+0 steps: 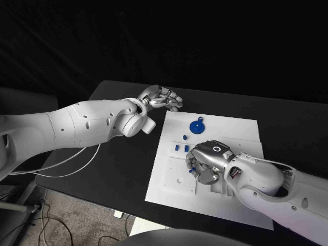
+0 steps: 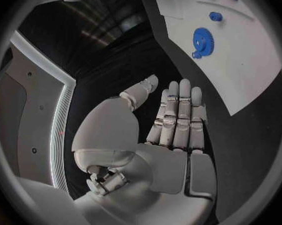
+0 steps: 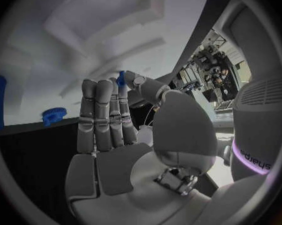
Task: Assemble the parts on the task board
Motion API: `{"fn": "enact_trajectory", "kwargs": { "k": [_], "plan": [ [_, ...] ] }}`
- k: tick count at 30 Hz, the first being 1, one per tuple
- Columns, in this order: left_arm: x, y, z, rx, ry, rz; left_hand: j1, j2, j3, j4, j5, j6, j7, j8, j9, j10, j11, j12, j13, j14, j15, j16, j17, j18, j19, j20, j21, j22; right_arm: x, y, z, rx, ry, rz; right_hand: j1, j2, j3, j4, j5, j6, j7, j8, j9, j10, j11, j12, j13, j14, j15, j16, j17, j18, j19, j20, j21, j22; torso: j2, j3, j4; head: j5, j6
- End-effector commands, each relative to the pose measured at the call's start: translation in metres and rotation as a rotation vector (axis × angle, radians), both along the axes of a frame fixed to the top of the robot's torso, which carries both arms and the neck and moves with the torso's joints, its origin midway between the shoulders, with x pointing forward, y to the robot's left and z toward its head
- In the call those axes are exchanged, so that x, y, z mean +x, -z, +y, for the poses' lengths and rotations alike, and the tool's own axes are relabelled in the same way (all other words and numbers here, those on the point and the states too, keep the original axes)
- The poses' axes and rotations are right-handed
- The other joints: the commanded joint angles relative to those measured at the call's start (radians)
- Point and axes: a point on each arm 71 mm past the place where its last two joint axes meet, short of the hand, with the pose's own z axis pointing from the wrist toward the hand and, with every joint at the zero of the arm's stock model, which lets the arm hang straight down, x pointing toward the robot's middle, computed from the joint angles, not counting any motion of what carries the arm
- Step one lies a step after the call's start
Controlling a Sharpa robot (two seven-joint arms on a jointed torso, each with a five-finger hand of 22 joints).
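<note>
White task board (image 1: 238, 128) lies flat on the black table (image 1: 112, 174), long axis running from the far edge toward the robot, slightly skewed. Bare black surface runs along its left side and beyond its far edge.

Blue gear (image 1: 197, 126) lies flat on the far part of the board, a small tab pointing away from the robot. Just nearer sits a small blue round part (image 1: 185, 137), then two short blue upright parts (image 1: 181, 147) side by side, near the board's left edge.

Right hand (image 1: 207, 163) is over the middle of the board, palm down, fingers curled under. In the right wrist view the fingers (image 3: 106, 117) stand straight together, and the thumb meets the fingertips around a small blue part (image 3: 121, 79) pinched there.

Left hand (image 1: 162, 97) is off the board, above bare table past its far left corner. Its fingers (image 2: 178, 115) are extended side by side, thumb apart, holding nothing.
</note>
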Motion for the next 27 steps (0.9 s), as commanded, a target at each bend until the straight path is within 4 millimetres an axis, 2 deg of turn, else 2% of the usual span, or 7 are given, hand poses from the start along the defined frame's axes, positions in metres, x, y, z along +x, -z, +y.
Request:
{"fn": "enact_trajectory", "kwargs": {
  "k": [1,27],
  "plan": [
    [0.000,-0.001,-0.003,-0.003,0.016,-0.004,-0.004,-0.007,-0.002,0.002,0.002,-0.008,0.001,0.004,-0.001,-0.004,0.003,-0.004,-0.001,-0.003,0.007,-0.004,0.001,0.005,0.001,0.006,-0.004,0.001,0.000,0.000,0.000,-0.008,0.001,-0.011,0.004,0.006,0.004,0.004,0.003,0.009,-0.001,-0.006,0.001,0.005,0.000,0.004,0.031,0.000,-0.005,0.000,-0.001,0.015,0.003,0.000,0.003,0.005,0.000,0.0004,-0.0005,-0.002,0.002],
    [-0.001,-0.001,-0.004,-0.004,0.023,0.002,-0.005,-0.007,-0.003,0.004,0.002,-0.009,0.001,0.004,-0.002,-0.004,0.004,-0.005,-0.002,-0.003,0.007,-0.008,0.005,0.005,0.001,0.006,-0.005,0.002,-0.002,0.006,0.010,-0.057,-0.019,0.030,-0.001,0.007,0.003,0.005,0.008,0.008,0.000,-0.008,0.003,0.004,0.000,0.002,0.033,-0.001,-0.004,0.001,-0.002,0.015,0.003,0.000,0.003,0.005,0.000,-0.0014,0.0008,-0.009,-0.001]
  ]
}}
